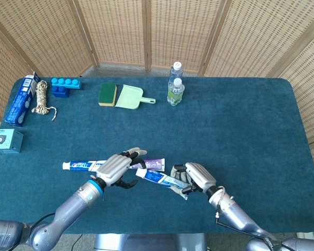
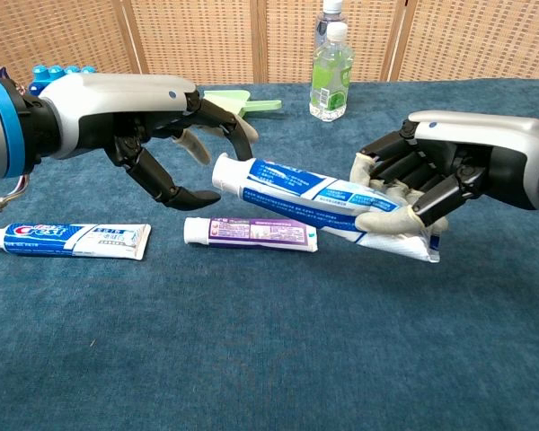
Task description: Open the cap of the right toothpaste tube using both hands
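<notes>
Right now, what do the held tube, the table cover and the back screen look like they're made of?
Held toothpaste tube: looks like soft glossy plastic laminate; printed skin, flat crimped tail in the right hand.
Table cover: teal fabric, probably felt or short-pile carpet; matte, fuzzy texture.
Back screen: woven cane or bamboo panels in wooden frames, going by the fine weave and tan grain.

A blue-and-white toothpaste tube [image 2: 314,197] in a silver, black-fingered right robot hand [image 2: 431,184], above a purple tube [image 2: 251,233] on the teal surface [image 2: 269,359]; woven tan screens [image 1: 146,31] behind.
</notes>
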Controlling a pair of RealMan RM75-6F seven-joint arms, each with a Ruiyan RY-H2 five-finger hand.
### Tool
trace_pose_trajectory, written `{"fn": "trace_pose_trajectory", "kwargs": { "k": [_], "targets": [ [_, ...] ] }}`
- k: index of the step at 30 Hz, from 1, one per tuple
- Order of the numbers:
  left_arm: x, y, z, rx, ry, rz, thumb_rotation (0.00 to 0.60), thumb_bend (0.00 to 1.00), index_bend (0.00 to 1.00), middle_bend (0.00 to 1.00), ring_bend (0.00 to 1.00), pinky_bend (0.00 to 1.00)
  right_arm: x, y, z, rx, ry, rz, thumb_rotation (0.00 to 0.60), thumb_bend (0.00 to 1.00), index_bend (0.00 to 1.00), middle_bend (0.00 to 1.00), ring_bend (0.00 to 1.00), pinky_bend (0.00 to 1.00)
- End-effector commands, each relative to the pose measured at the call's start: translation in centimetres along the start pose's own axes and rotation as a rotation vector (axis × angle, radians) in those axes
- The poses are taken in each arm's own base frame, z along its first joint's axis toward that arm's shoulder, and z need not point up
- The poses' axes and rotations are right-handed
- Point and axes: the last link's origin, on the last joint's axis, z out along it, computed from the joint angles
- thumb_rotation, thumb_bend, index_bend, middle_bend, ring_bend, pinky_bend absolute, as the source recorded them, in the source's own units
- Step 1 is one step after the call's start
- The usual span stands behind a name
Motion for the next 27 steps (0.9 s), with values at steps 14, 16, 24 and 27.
{"fn": "trace_pose_trajectory", "kwargs": {
  "k": [14, 16, 24, 27],
  "targets": [
    [-0.10, 0.23, 0.39, -0.009, 0.004, -0.019, 0.600, 0.40, 0.35, 0.14, 0.07, 0.19, 0.00, -0.08, -0.21, -0.001, 0.000, -0.002, 0.600, 0.49, 0.96, 0.72, 0.70, 0.78],
    [-0.11, 0.23, 0.38, -0.008, 0.003, -0.018, 0.600, 0.40, 0.36, 0.14, 0.07, 0.19, 0.05, -0.04, -0.22, -0.002, 0.002, -0.003, 0.600, 0.49, 0.96, 0.72, 0.70, 0.78],
    [-0.10, 0.17, 0.39, -0.003, 0.012, -0.024, 0.600, 0.42, 0.38, 0.15, 0.07, 0.19, 0.09, 0.02, -0.33, -0.006, -0.001, 0.002, 0.600, 0.50, 0.96, 0.72, 0.70, 0.78],
    [-0.10, 0.15, 0.37, -0.002, 0.012, -0.026, 0.600, 0.42, 0.39, 0.15, 0.07, 0.19, 0.15, 0.01, -0.36, -0.005, 0.001, 0.004, 0.600, 0.50, 0.96, 0.72, 0.70, 0.79]
  ]
}}
